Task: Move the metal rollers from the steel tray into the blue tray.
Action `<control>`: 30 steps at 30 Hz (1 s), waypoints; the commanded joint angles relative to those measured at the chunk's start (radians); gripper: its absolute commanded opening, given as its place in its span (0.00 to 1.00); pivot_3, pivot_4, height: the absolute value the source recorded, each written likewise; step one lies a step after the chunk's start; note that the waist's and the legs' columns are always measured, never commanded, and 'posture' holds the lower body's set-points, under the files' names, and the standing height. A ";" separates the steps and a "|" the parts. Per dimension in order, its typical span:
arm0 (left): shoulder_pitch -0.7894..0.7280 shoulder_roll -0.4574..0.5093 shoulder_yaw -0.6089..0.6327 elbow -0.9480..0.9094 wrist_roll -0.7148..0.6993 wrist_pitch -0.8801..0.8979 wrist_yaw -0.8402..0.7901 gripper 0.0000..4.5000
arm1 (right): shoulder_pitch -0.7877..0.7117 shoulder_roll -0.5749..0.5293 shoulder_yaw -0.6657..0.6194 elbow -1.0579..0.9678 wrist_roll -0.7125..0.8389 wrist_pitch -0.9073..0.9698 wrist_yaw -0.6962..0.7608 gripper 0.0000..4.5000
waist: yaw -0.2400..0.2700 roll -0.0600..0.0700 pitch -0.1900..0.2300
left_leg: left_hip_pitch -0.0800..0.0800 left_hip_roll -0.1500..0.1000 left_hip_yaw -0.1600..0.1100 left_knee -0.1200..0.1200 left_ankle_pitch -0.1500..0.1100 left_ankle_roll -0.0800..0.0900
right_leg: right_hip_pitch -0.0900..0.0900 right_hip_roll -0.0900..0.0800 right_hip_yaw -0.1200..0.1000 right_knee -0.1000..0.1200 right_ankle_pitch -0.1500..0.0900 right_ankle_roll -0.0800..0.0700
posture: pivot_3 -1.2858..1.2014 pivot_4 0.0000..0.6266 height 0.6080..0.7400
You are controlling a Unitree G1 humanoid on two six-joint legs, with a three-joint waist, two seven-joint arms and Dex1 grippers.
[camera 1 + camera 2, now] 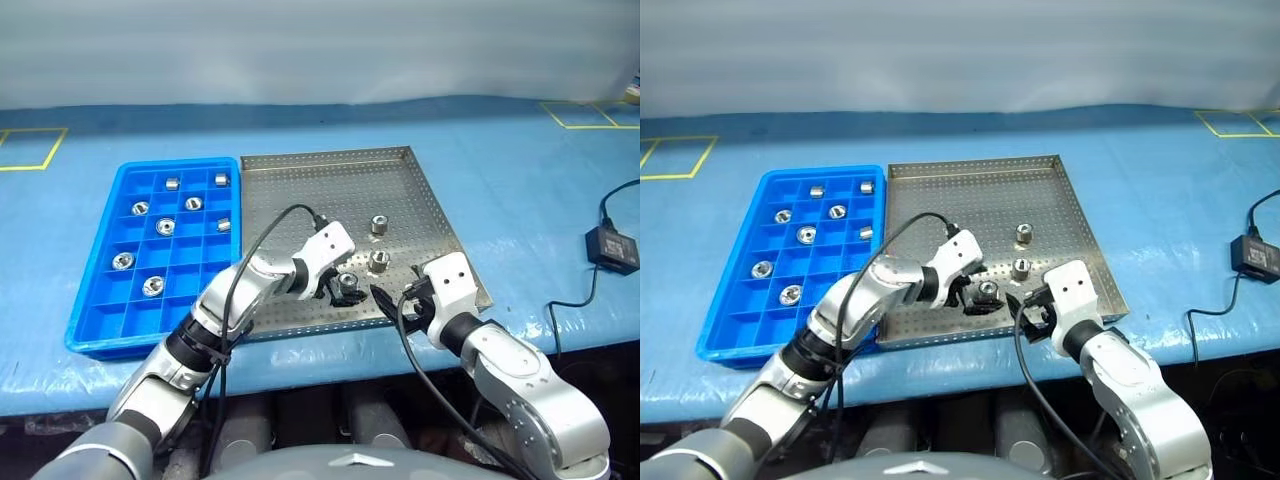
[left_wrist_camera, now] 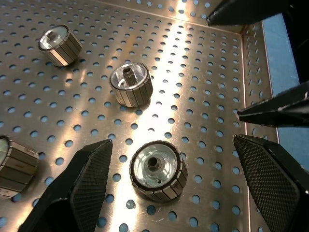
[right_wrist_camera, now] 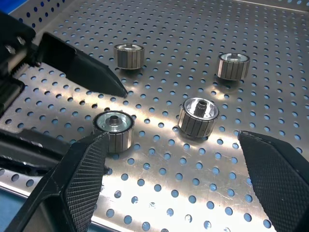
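Observation:
The steel tray (image 1: 300, 190) lies mid-table with the blue tray (image 1: 95, 325) against its left side. Several metal rollers (image 1: 165, 226) sit in the blue tray's compartments. Four more rollers (image 1: 379, 225) stand around the steel tray's middle. My left gripper (image 1: 340, 290) is open low over the steel floor, its fingers (image 2: 91, 174) well apart on either side of one upright roller (image 2: 158, 170) without touching it. My right gripper (image 3: 173, 137) is open just to the right, pointing at the same group; a roller (image 3: 199, 116) stands ahead of its fingers (image 3: 275, 169).
The two grippers' fingertips are close together near the middle of the steel tray's front edge. A black power adapter (image 1: 612, 246) with its cable lies on the blue table cover at the right. Yellow tape marks (image 1: 30, 150) sit at the far corners.

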 commanded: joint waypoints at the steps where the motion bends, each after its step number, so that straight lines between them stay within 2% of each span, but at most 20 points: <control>1: -0.025 -0.024 -0.010 0.028 0.021 -0.045 0.007 0.97 | -0.005 0.005 -0.007 -0.046 0.000 -0.009 -0.009 1.00 | -0.001 0.000 0.000 | 0.000 0.000 0.000 0.000 0.000 0.000 | 0.000 0.000 0.000 0.000 0.000 0.000 | 0.46 0.24 1.00; 6: -0.033 -0.066 -0.017 0.124 0.052 -0.097 0.027 0.97 | -0.028 0.002 0.003 -0.028 0.004 -0.011 -0.004 1.00 | -0.001 0.000 0.000 | 0.000 0.000 0.000 0.000 0.000 0.000 | 0.000 0.000 0.000 0.000 0.000 0.000 | 0.46 0.24 1.00; 7: -0.034 -0.074 -0.012 0.141 0.056 -0.106 0.034 0.93 | -0.033 0.001 0.005 -0.025 0.003 -0.011 -0.003 1.00 | -0.001 0.000 0.000 | 0.000 0.000 0.000 0.000 0.000 0.000 | 0.000 0.000 0.000 0.000 0.000 0.000 | 0.46 0.24 1.00; 9: -0.032 -0.088 0.000 0.156 0.061 -0.118 0.042 0.84 | -0.039 0.001 0.008 -0.022 0.004 -0.010 -0.001 1.00 | 0.000 0.000 0.000 | 0.000 0.000 0.000 0.000 0.000 0.000 | 0.000 0.000 0.000 0.000 0.000 0.000 | 0.47 0.24 1.00; 15: -0.012 -0.067 0.008 0.113 0.055 -0.102 0.031 0.41 | -0.060 -0.002 0.025 -0.010 0.006 -0.009 0.008 1.00 | 0.005 0.000 0.000 | 0.000 0.000 0.000 0.000 0.000 0.000 | 0.000 0.000 0.000 0.000 0.000 0.000 | 0.48 0.24 1.00; 16: -0.007 -0.060 0.013 0.096 0.053 -0.097 0.032 0.38 | -0.065 -0.002 0.028 -0.007 0.006 -0.009 0.011 1.00 | 0.006 0.000 0.000 | 0.000 0.000 0.000 0.000 0.000 0.000 | 0.000 0.000 0.000 0.000 0.000 0.000 | 0.49 0.24 1.00; 18: 0.004 -0.049 0.041 0.048 0.043 -0.087 0.042 0.38 | -0.080 -0.005 0.039 0.001 0.008 -0.007 0.021 1.00 | 0.008 0.000 0.000 | 0.000 0.000 0.000 0.000 0.000 0.000 | 0.000 0.000 0.000 0.000 0.000 0.000 | 0.50 0.24 1.00; 20: 0.020 -0.059 0.136 -0.035 0.011 -0.055 0.090 0.38 | -0.108 -0.014 0.055 0.012 0.006 -0.008 0.034 1.00 | 0.009 0.000 0.000 | 0.000 0.000 0.000 0.000 0.000 0.000 | 0.000 0.000 0.000 0.000 0.000 0.000 | 0.50 0.24 1.00; 25: 0.066 -0.139 0.446 -0.243 -0.048 0.030 0.292 0.38 | -0.217 -0.012 0.103 0.057 0.010 -0.015 0.067 1.00 | 0.014 0.000 0.001 | -0.001 0.000 0.000 0.000 0.000 0.000 | 0.000 -0.001 0.000 0.000 0.001 0.001 | 0.53 0.24 1.00; 30: 0.185 -0.128 0.561 -0.436 0.053 0.080 0.494 0.38 | -0.341 -0.022 0.221 0.127 0.022 -0.073 0.181 1.00 | 0.030 0.000 0.001 | 0.001 0.000 -0.001 -0.002 0.000 0.000 | 0.000 0.001 0.000 0.000 0.003 0.005 | 0.55 0.24 1.00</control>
